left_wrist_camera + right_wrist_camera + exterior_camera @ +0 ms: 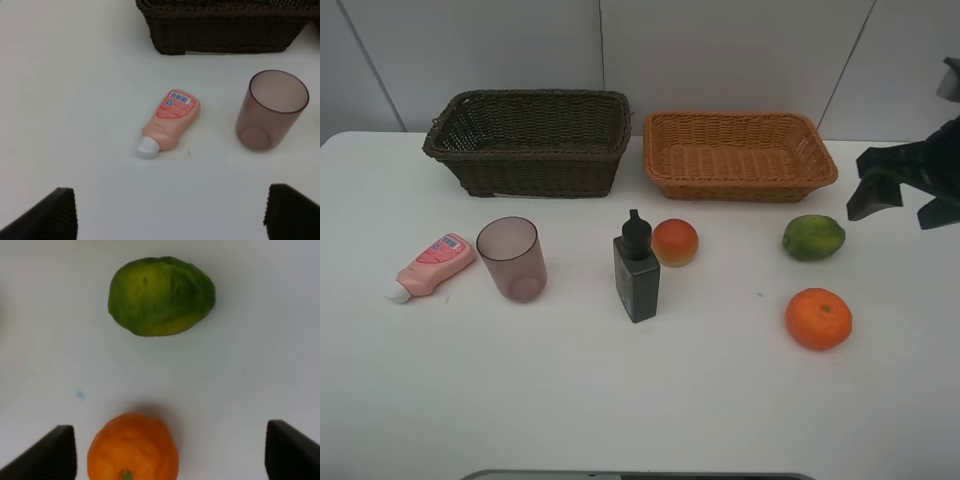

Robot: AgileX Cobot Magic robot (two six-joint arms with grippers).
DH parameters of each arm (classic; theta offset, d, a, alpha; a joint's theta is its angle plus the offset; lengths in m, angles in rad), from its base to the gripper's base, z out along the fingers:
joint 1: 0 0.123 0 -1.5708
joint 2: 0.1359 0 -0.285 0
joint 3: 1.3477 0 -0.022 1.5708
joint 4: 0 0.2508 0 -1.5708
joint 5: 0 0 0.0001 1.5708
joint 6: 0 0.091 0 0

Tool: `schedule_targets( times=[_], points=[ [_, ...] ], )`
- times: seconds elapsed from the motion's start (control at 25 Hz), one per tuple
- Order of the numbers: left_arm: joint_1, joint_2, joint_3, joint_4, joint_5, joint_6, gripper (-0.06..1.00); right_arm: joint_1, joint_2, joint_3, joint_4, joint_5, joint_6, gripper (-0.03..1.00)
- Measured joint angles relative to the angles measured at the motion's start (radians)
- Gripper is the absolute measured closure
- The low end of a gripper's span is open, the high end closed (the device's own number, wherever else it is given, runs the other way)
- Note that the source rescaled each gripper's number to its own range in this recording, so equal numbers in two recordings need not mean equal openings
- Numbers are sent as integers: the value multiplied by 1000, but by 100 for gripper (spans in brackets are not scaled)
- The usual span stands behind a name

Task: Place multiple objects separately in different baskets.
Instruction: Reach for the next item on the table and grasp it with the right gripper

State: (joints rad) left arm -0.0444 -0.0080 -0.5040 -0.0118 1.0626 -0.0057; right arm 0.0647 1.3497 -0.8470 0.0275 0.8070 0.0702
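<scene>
The left gripper, spread and empty, faces the pink tube and mauve cup, while the right gripper, also spread and empty, is near the green fruit and orange

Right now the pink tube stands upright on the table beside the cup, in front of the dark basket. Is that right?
No: the tube lies flat on its side, as the left wrist view shows. It is on the table beside the cup, in front of the dark basket.
</scene>
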Motion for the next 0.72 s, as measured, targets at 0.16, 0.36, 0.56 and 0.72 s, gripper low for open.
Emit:
schedule_targets(
  times=[0.16,0.36,0.56,0.72],
  points=[
    [0,0,0,0,0,0,-2,38,150,-104,-34,9,0,8],
    [0,0,0,0,0,0,-2,82,323,-220,-58,33,0,-3],
    [0,0,0,0,0,0,-2,92,413,-283,-60,32,0,-3],
    [0,0,0,0,-1,0,-2,92,446,-289,-78,13,0,-3]
  ],
)
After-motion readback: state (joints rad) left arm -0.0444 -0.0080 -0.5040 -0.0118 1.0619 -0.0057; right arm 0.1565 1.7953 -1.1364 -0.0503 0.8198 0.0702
